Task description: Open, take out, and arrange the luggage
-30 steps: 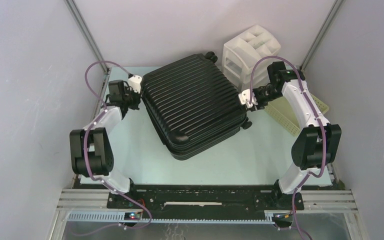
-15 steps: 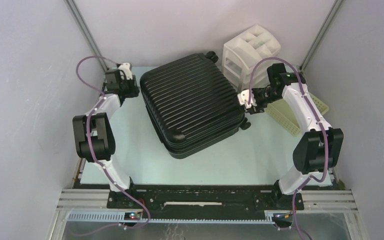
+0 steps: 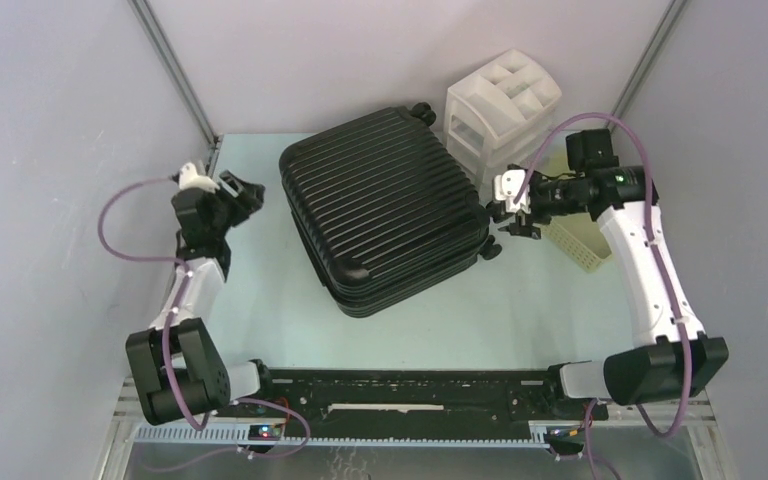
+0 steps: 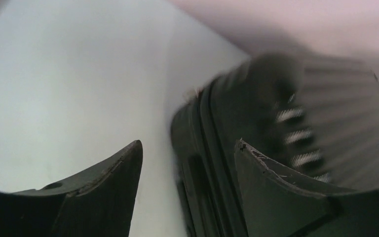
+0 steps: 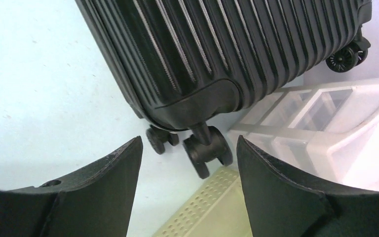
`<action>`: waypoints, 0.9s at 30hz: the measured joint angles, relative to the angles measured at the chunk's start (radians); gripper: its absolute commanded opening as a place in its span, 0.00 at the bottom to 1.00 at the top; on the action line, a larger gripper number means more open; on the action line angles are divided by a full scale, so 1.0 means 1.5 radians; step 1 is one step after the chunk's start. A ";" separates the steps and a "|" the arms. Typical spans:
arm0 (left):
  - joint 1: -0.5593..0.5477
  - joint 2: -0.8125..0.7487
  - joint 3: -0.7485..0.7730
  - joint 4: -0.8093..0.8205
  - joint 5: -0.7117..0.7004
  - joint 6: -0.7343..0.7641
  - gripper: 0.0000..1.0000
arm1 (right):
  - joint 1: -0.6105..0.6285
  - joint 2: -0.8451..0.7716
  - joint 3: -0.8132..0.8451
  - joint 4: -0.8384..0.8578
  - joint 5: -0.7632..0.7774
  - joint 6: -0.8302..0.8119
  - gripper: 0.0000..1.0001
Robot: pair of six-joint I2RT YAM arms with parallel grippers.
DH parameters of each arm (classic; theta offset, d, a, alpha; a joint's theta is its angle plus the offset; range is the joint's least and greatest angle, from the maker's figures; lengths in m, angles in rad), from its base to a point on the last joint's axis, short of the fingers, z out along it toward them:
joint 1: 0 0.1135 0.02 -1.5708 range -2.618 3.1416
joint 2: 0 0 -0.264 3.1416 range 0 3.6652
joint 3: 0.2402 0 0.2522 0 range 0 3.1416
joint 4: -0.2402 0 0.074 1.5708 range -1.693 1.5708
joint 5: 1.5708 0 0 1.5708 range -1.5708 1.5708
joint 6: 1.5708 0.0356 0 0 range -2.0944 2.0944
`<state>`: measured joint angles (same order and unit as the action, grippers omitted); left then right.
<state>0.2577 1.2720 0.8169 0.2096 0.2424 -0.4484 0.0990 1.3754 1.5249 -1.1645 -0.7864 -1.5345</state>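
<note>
lying shut between the empty, wide-open left gripper (image 3: pixel 235 190) and right gripper (image 3: pixel 510 215), the luggage (image 3: pixel 385 205) may be shoved into the organizer (image 3: pixel 500 100) if its seam is missed.

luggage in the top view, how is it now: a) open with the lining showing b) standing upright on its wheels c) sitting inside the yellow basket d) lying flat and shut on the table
d: the luggage lies flat on the table, ribbed shell up, both halves together and no lining showing.
</note>
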 measured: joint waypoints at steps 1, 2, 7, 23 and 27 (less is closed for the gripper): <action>0.000 -0.011 -0.040 0.017 0.018 -0.035 0.73 | 0.000 -0.011 -0.002 -0.006 -0.009 0.015 0.78; 0.000 -0.014 -0.067 0.028 0.031 -0.059 0.73 | 0.000 -0.023 -0.005 -0.010 -0.020 0.028 0.78; -0.002 -0.006 -0.173 0.039 0.091 -0.176 0.73 | 0.000 -0.083 -0.080 -0.035 -0.104 0.097 0.79; -0.078 0.144 -0.172 0.074 0.124 -0.264 0.33 | 0.000 -0.083 -0.234 0.001 -0.242 0.268 0.83; -0.090 0.151 -0.154 0.085 0.135 -0.268 0.10 | 0.000 -0.083 -0.241 0.004 -0.246 0.270 0.83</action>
<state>0.1230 1.4990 0.5858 0.3367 0.4442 -0.8505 0.0994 1.2507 1.1637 -1.1587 -1.1549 -1.1301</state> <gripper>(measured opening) 0.227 0.829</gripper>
